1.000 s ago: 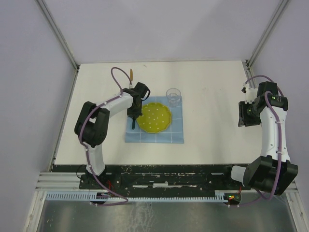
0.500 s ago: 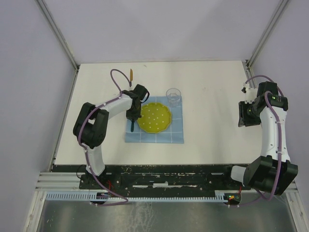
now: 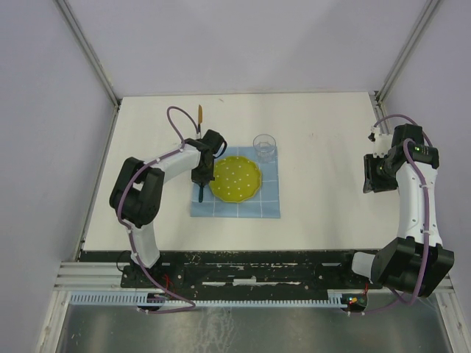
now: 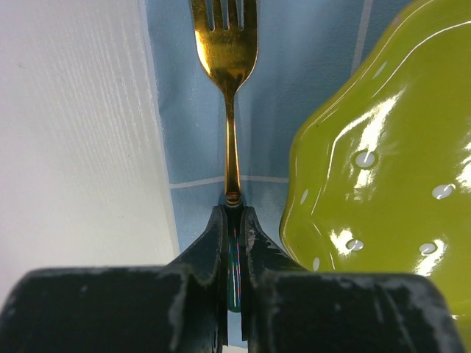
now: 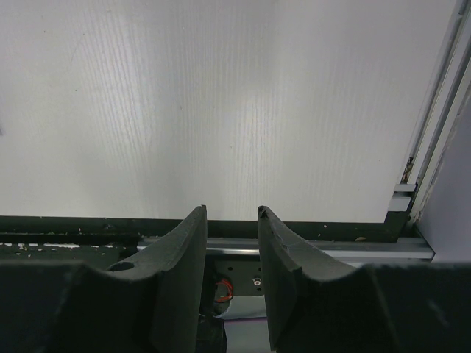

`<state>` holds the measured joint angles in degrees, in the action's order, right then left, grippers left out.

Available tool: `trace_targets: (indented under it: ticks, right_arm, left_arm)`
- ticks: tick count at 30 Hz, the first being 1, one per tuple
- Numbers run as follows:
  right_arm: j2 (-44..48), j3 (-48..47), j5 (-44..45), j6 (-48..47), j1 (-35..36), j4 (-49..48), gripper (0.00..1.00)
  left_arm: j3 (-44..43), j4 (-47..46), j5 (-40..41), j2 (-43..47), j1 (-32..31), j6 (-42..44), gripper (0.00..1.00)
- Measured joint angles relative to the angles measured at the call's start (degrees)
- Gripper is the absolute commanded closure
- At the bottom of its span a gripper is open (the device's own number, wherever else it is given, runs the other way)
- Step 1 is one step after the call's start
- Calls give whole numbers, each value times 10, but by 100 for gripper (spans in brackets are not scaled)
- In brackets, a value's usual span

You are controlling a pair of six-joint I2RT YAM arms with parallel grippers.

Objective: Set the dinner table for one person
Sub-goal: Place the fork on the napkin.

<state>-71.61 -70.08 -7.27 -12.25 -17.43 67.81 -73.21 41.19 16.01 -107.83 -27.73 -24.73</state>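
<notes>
My left gripper (image 4: 233, 224), dark matt plastic scuffed pale at the edges, pinches a fork (image 4: 229, 66) of polished gold-toned metal (its handle end looks a glossy dark teal). Beside it, a lime plate (image 4: 383, 169) shines wet-glossy on a matt light-blue cloth (image 4: 294, 81); the dinner table (image 4: 73, 132) is off-white, matt, faintly grained. The glass (image 3: 265, 145) is clear and smooth.

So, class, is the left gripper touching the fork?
Touching. The left wrist view shows the left gripper shut on the fork, at its handle.
</notes>
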Motion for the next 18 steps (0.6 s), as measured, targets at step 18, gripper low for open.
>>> trace_targets:
  ticks: [18]
  right_arm:
    - [1, 0, 0, 0, 0, 0, 58]
  left_arm:
    - [0, 3, -13, 0, 0, 0, 68]
